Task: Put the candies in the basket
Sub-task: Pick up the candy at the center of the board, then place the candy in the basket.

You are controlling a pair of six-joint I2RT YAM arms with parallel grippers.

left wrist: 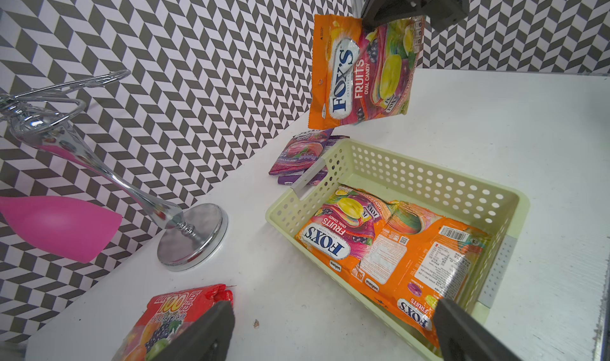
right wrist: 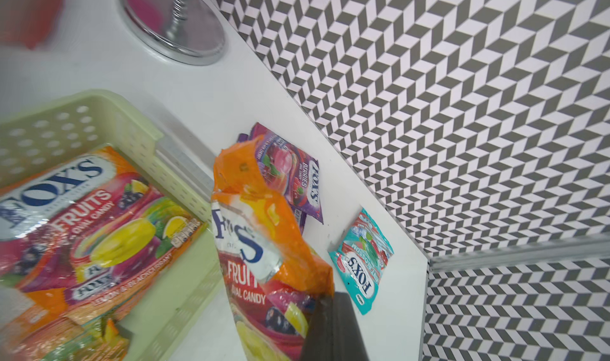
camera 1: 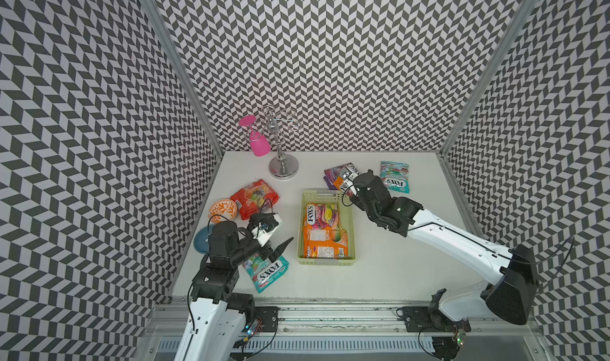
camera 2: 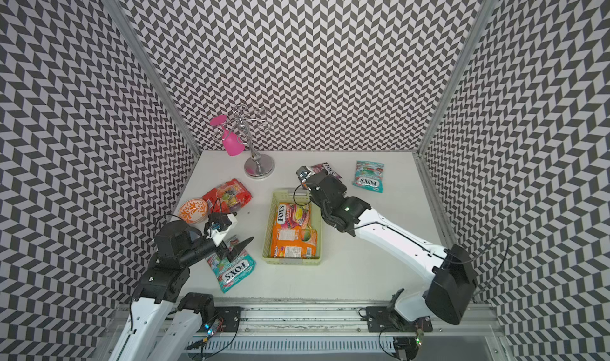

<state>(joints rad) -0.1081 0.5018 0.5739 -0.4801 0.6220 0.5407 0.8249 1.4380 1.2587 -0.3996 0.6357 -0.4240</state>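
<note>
**Orange FOX'S bag pinched at the basket's far end**

Your right gripper [left wrist: 374, 18] has its jaws pressed together on the top edge of an orange FOX'S Fruits bag [left wrist: 359, 72]. The bag hangs off the table, just past the far short end of the pale green basket [left wrist: 429, 174]. From the right wrist view it looks to hang over the purple bags [right wrist: 290, 171] rather than over the basket, though the angle leaves that uncertain.

Inside the basket you have two more orange bags. One lies face up [camera 1: 321, 216] at the far end, and one lies back side up [camera 1: 325, 244] at the near end, overlapping the first.

The purple bags lie on the table just beyond the basket's far rim. A teal FOX'S bag [camera 1: 394, 176] lies near the back right of the table, well apart from the basket.

Your left gripper [camera 1: 280, 247] is spread wide and holds nothing. It hovers left of the basket, above a second teal bag [camera 1: 267, 272] near the front edge. A red candy bag [camera 1: 254, 197] lies further back on that side, touching the orange-and-white bowl [camera 1: 222, 211].
</note>
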